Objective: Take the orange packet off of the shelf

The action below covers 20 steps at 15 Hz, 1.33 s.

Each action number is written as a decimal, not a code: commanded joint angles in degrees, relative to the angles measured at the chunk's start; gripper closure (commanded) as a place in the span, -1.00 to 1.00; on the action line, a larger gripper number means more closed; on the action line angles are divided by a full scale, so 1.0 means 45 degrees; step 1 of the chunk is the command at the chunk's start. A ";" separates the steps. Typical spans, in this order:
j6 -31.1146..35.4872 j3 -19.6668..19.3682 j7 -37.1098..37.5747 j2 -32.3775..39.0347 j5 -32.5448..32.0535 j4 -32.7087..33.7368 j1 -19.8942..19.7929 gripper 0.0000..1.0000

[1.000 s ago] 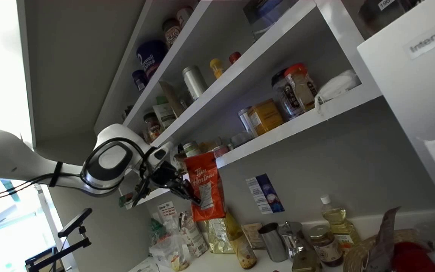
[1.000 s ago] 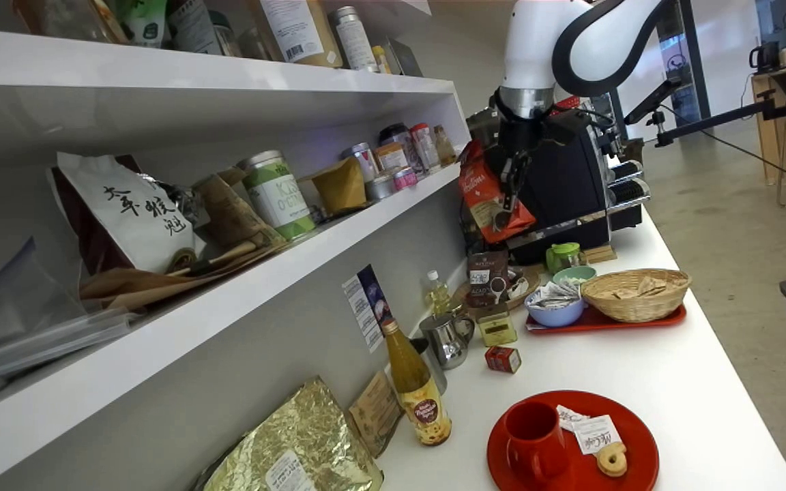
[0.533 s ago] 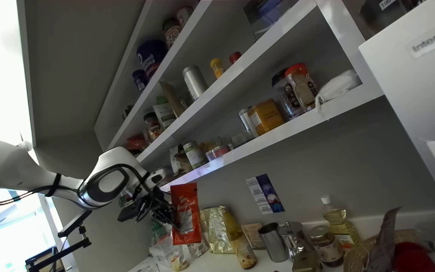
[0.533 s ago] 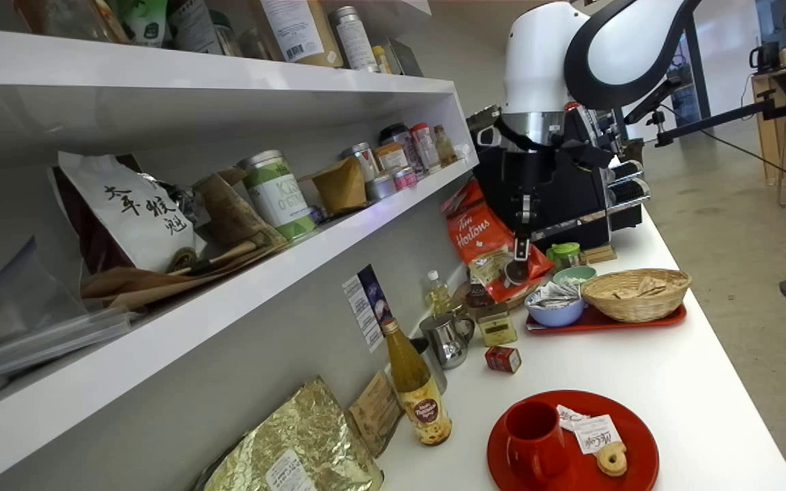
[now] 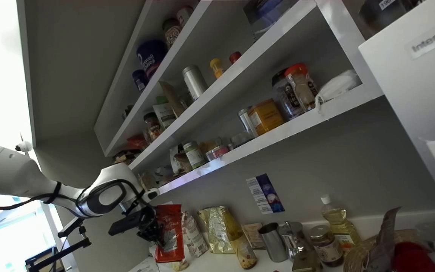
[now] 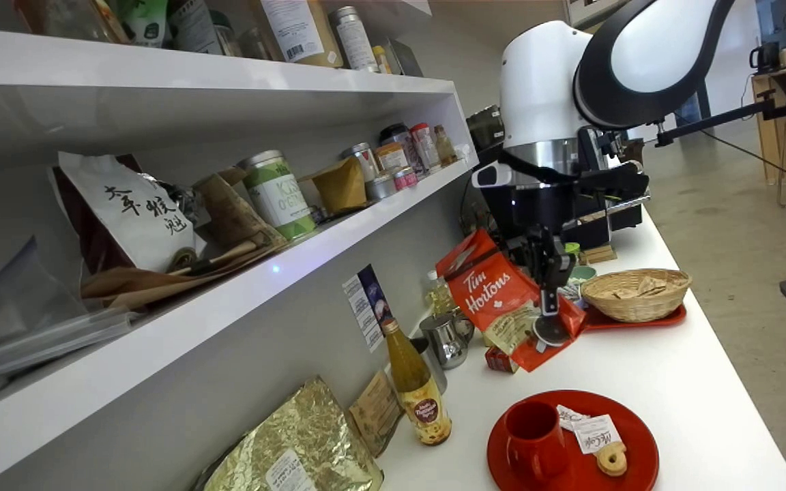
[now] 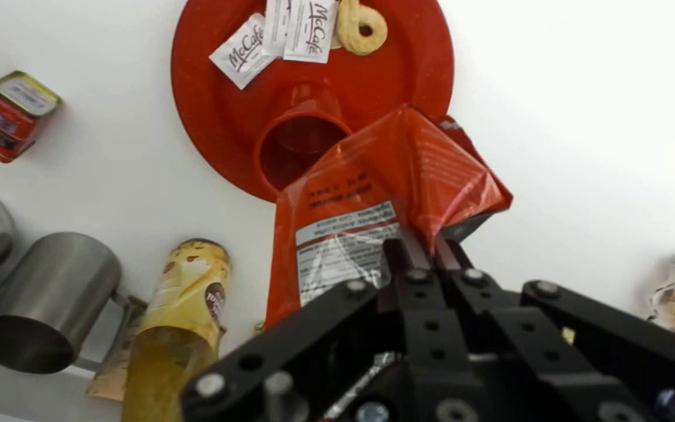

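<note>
The orange packet, a flat red-orange Tim Hortons pouch, shows in both exterior views [image 5: 171, 230] [image 6: 480, 288] and in the wrist view [image 7: 337, 196]. My gripper [image 7: 431, 252] is shut on the packet's edge, which is pinched between the fingertips. The gripper also shows in an exterior view [image 6: 548, 314]. The packet hangs tilted in the air, off the shelf [image 6: 338, 235] and lower than its board. It appears above the countertop. The shelf [image 5: 278, 135] still carries jars, tins and bags.
The white countertop [image 6: 720, 395] holds a red plate [image 6: 642, 429] with a red mug [image 6: 536, 450], a yellow bottle [image 6: 410, 372], a gold foil bag [image 6: 297, 429], a metal pitcher [image 6: 444, 341] and a wicker basket [image 6: 638, 300]. The wall runs along the back.
My gripper has carried the packet down and away from the shelf's edge, out over the counter. The grip stays shut on it throughout.
</note>
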 commanded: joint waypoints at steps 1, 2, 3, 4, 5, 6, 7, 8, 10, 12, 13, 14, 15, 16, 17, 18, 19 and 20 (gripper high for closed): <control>0.0024 0.0515 -0.0135 0.0908 -0.0257 0.0374 0.0251 0.98; 0.0134 0.0692 -0.0046 0.1160 -0.0427 0.0413 0.0333 0.98; 0.0241 0.0851 0.0041 0.1392 -0.0575 0.0464 0.0407 0.98; 0.0405 0.1034 0.0171 0.1657 -0.0675 0.0555 0.0505 0.98; 0.0685 0.1184 0.0402 0.1984 -0.0904 0.0642 0.0593 0.98; 0.0754 0.1306 0.0520 0.2271 -0.1025 0.0778 0.0660 0.98; 0.1013 0.1384 0.0765 0.2569 -0.1336 0.0863 0.0729 0.98; 0.1287 0.1423 0.1102 0.2893 -0.1776 0.0978 0.0825 0.98; 0.1903 0.1346 0.1876 0.3509 -0.2806 0.1210 0.1046 0.98; 0.2672 0.1046 0.2845 0.4124 -0.4178 0.1468 0.1385 0.98; 0.2999 0.0882 0.3303 0.4385 -0.4875 0.1620 0.1606 0.98; 0.3218 0.0727 0.3704 0.4588 -0.5426 0.1778 0.1814 0.98; 0.3415 0.0566 0.4094 0.4793 -0.5899 0.1946 0.2032 0.98; 0.3532 0.0471 0.4421 0.4973 -0.6180 0.2119 0.2239 0.98; 0.3618 0.0400 0.4686 0.5125 -0.6368 0.2286 0.2429 0.98; 0.3669 0.0362 0.4867 0.5262 -0.6474 0.2434 0.2587 0.98; 0.3744 0.0332 0.4996 0.5376 -0.6546 0.2577 0.2727 0.98; 0.3810 0.0278 0.5123 0.5514 -0.6613 0.2728 0.2861 0.98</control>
